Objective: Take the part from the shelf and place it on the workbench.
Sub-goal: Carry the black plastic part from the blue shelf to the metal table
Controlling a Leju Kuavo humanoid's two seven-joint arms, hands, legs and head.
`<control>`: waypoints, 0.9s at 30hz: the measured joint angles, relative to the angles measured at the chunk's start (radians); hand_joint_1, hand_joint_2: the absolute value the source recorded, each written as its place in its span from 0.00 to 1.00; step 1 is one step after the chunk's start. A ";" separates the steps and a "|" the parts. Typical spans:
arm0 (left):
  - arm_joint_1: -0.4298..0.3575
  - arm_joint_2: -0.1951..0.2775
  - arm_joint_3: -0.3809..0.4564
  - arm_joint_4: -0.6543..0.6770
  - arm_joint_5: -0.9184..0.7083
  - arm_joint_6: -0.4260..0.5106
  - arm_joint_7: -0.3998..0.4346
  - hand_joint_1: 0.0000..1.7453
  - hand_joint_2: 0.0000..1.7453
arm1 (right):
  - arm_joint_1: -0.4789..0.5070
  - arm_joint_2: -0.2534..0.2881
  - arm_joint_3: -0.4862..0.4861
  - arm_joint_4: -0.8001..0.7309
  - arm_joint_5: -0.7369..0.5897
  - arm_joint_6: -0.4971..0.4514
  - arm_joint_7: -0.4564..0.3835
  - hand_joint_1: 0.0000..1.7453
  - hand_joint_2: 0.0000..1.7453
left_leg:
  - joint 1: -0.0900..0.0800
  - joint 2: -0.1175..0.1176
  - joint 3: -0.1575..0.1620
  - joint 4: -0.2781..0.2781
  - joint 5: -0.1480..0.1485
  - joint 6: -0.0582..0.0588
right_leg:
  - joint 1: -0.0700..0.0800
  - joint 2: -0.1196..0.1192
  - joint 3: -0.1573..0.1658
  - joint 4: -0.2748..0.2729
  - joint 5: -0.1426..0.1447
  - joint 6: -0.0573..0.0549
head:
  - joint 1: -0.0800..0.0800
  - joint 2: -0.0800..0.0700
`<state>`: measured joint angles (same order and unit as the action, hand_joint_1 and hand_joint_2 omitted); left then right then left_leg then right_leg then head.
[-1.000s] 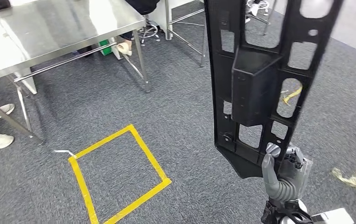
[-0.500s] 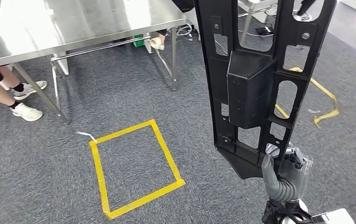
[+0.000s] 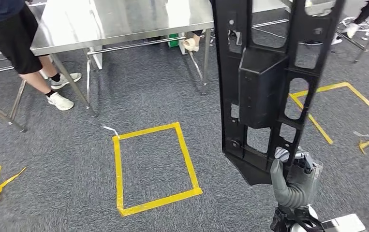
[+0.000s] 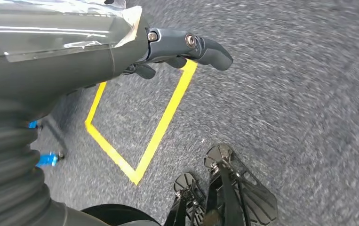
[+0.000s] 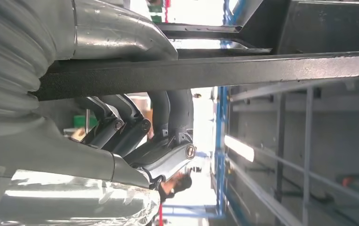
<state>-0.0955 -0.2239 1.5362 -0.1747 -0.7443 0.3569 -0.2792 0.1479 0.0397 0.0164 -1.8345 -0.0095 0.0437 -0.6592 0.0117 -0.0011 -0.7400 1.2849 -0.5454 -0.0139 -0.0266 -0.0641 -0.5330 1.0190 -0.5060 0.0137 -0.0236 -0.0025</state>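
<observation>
Camera has swung toward the workbench (image 3: 124, 21); right hand (image 3: 293, 181) still grips the upright black part (image 3: 264, 92).

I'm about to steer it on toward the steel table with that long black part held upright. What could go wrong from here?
1. The right hand grips the black part only at its bottom end, so the tall part may tip or slip.
2. The part hides much of the head view, masking obstacles.
3. A person stands beside the steel table, perhaps in the path.
</observation>
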 joint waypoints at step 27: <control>-0.023 -0.012 -0.003 0.001 0.012 0.019 -0.020 0.00 1.00 | 0.007 -0.007 -0.014 -0.018 0.029 -0.038 -0.001 1.00 1.00 | -0.004 -0.013 0.055 -0.090 0.005 0.010 | -0.002 0.062 -0.020 0.007 0.012 0.003 | 0.006 0.000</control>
<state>-0.1190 -0.2362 1.5328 -0.1740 -0.7321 0.3755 -0.2990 0.1552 0.0326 0.0027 -1.8529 0.0190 0.0060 -0.6600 0.0075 -0.0144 -0.6851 1.1950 -0.5400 -0.0037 -0.0286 -0.0016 -0.5528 1.0262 -0.4942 0.0171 -0.0174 -0.0026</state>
